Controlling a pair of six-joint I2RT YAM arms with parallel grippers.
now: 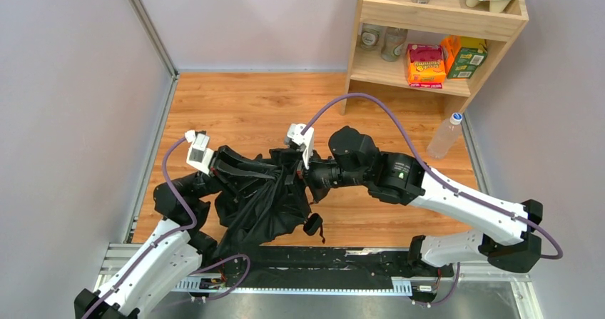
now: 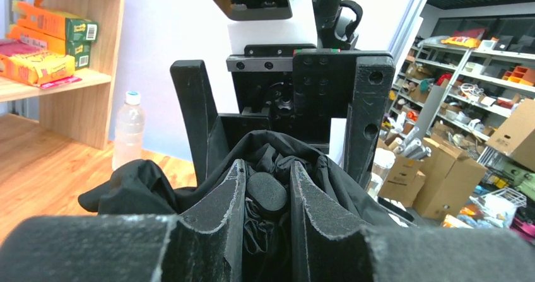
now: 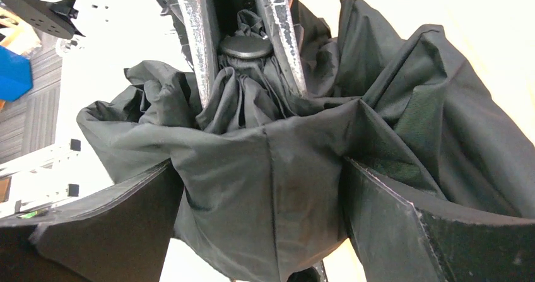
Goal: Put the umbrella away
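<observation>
The left gripper (image 2: 267, 190) is pinching the tip end of the black fabric compact umbrella (image 1: 264, 194), which is hanging bunched over the wooden tabletop's (image 1: 235, 105) near side. The right gripper (image 3: 258, 165) is spreading wide around the canopy (not squeezing). Gathering is underway; next it is probably closing on the folds.

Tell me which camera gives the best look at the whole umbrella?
The top external view: there the umbrella shows whole, one crumpled black heap. Both wrist views show close-up fabric folds around its round end cap.
</observation>
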